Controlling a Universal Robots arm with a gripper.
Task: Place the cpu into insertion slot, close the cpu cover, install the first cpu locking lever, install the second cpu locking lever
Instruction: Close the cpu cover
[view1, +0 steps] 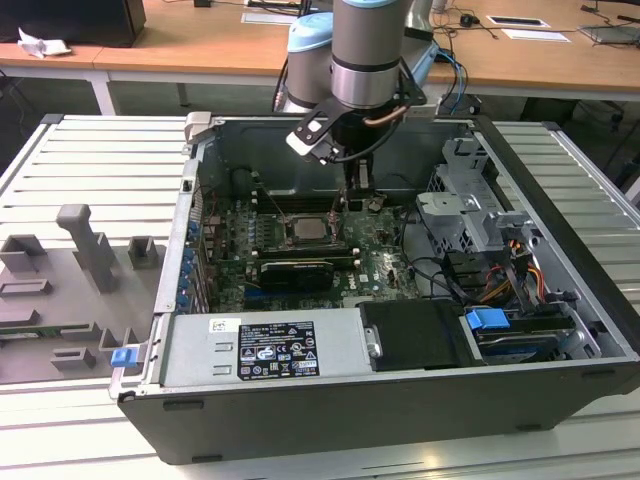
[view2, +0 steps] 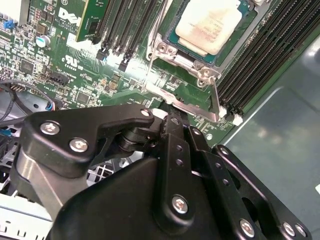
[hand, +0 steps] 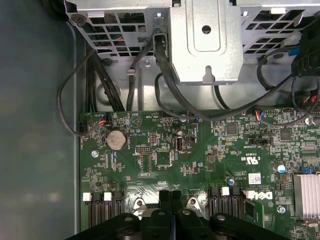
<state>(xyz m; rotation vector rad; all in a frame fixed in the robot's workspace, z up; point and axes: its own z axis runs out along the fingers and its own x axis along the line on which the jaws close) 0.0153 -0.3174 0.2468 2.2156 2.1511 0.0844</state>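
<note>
Your gripper (hand: 170, 196) has its fingers pressed together, with nothing visible between them. The tips sit at the raised edge of the open cover (view2: 192, 106), though you cannot tell if they touch it. The arm (view1: 365, 60) hangs vertically into the case (view1: 400, 420), toward its far wall. The cpu (view2: 207, 22) lies in the slot (view2: 171, 36), just to the exterior view's left of the gripper.

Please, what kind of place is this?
Probably a robotics lab or workshop: a robot arm reaches into an open computer case on a slatted metal table, with wooden office desks behind.
</note>
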